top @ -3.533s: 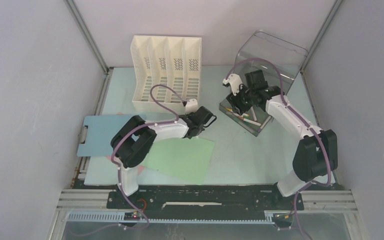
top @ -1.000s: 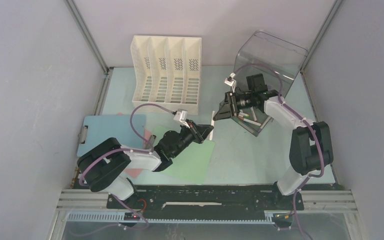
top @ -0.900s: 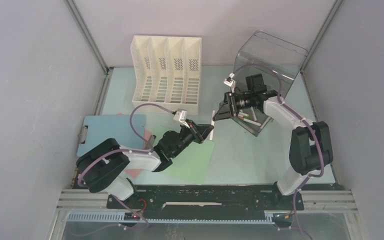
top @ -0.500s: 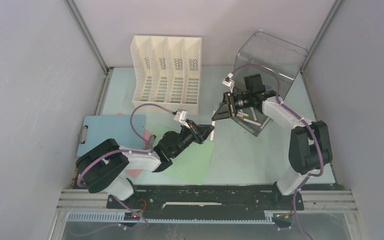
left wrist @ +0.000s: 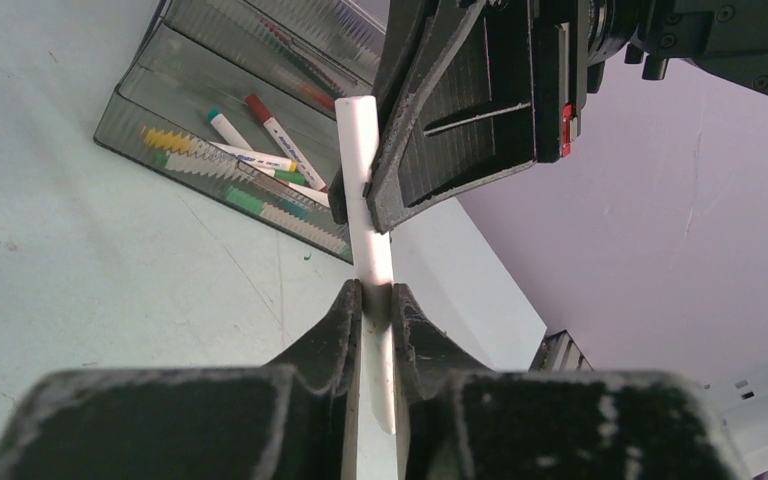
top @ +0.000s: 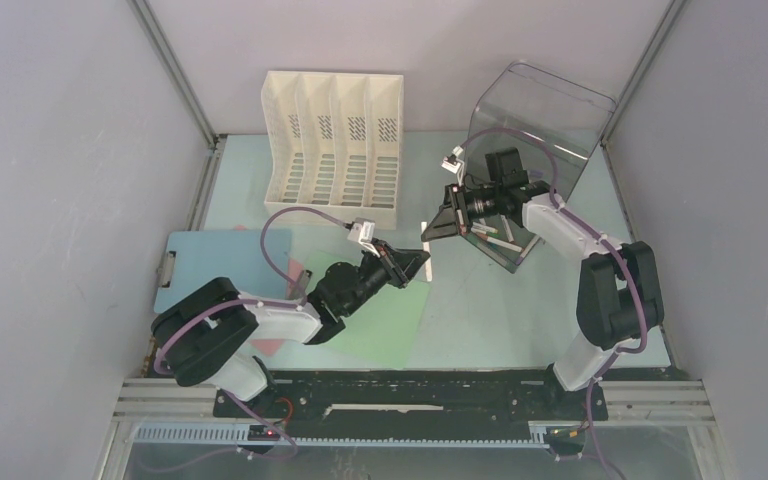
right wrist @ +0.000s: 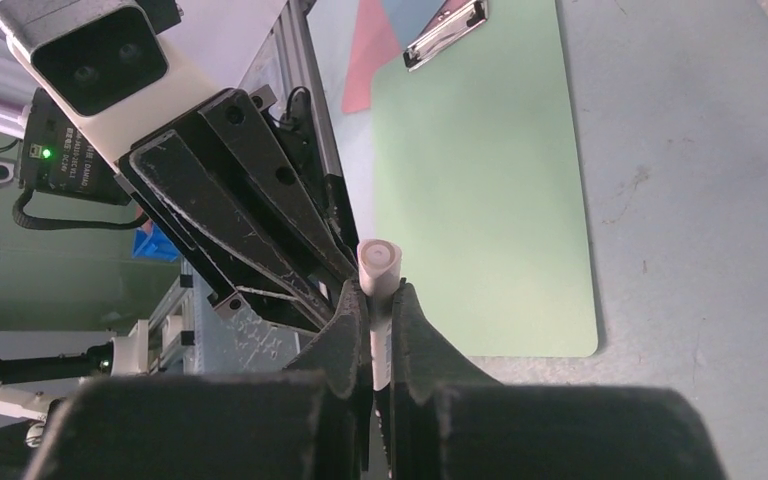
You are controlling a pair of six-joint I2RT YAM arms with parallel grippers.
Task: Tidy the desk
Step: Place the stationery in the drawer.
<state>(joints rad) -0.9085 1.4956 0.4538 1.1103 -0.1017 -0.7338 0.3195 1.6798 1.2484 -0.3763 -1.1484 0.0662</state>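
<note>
A white marker (top: 426, 238) hangs in the air above the mint-green desk (top: 480, 310), held from both ends. My left gripper (top: 420, 262) is shut on its lower end, and in the left wrist view the marker (left wrist: 365, 180) runs up from those jaws (left wrist: 375, 295). My right gripper (top: 432, 226) is shut on the upper part; in the right wrist view the marker's round cap (right wrist: 378, 262) sticks out just past the fingertips (right wrist: 375, 292). The two grippers face each other tip to tip.
A clear pen box (top: 500, 240) holding several markers sits just right of the grippers, its lid (top: 540, 110) raised. A white file rack (top: 335, 145) stands at the back. A green clipboard (top: 380, 320), a blue clipboard (top: 210, 265) and pink paper (top: 270, 345) lie near the left arm.
My right gripper has closed onto the white marker that the left gripper holds up, after edging slightly left. The left arm has risen and shifted sideways.
</note>
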